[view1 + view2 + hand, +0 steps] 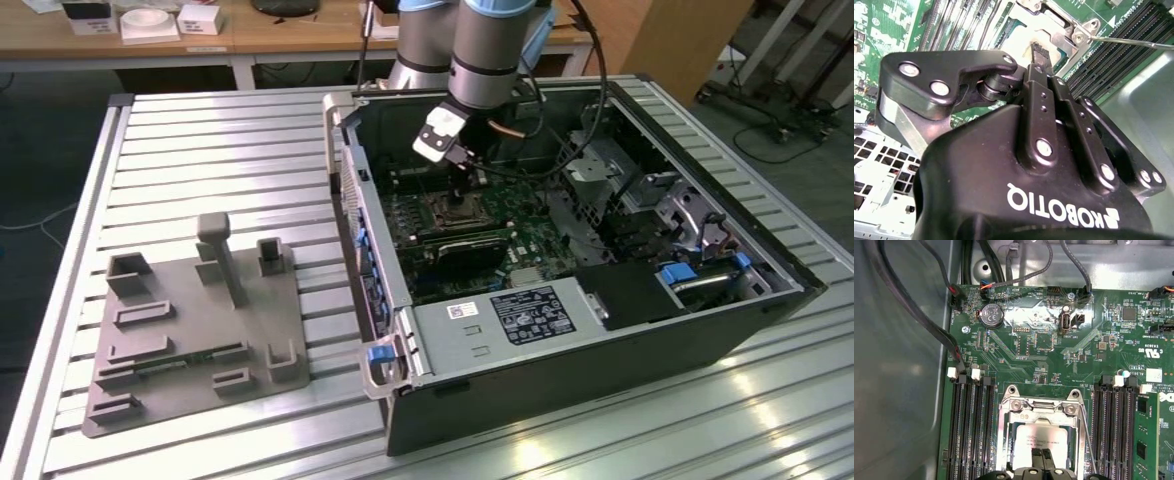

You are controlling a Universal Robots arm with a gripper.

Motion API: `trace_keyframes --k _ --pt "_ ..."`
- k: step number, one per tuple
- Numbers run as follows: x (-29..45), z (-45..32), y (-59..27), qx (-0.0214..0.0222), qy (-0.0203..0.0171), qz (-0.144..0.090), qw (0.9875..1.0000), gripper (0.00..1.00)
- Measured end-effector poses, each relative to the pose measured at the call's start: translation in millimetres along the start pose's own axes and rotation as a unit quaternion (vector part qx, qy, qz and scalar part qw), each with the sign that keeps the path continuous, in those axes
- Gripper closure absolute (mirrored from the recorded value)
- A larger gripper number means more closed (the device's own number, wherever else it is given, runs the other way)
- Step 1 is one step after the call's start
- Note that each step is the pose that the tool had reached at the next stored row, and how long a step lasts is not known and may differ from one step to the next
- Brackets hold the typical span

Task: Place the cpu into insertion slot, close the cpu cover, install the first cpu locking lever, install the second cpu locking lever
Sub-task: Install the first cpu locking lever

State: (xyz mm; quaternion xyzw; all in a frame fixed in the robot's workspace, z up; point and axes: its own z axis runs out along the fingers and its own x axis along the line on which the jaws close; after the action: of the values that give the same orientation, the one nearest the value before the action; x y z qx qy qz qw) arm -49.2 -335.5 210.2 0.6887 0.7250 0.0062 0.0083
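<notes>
Silvery table (pixel 200 130); claw (pixel 1041 455) perhaps on cpu (pixel 1026 436)

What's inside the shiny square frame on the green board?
The cpu shows its pale top through the open middle of the cpu cover. The claw hides part of it; whatever lies beneath is covered.

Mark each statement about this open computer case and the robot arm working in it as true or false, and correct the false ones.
1. The small square silver-topped cpu sits in the socket on the green motherboard. True.
2. The black gripper is outside the computer. False: it reaches inside the open black computer case, right over the cpu.
3. A round silver coin battery sits on the motherboard. True.
4. The case stands on a wooden floor. False: it stands on a slatted metal table.
</notes>
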Motion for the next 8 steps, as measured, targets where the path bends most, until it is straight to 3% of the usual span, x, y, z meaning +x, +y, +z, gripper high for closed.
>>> trace_keyframes --k 8 --pt "0.0 -12.1 0.2 0.0000 0.0000 0.000 1.0000 0.90"
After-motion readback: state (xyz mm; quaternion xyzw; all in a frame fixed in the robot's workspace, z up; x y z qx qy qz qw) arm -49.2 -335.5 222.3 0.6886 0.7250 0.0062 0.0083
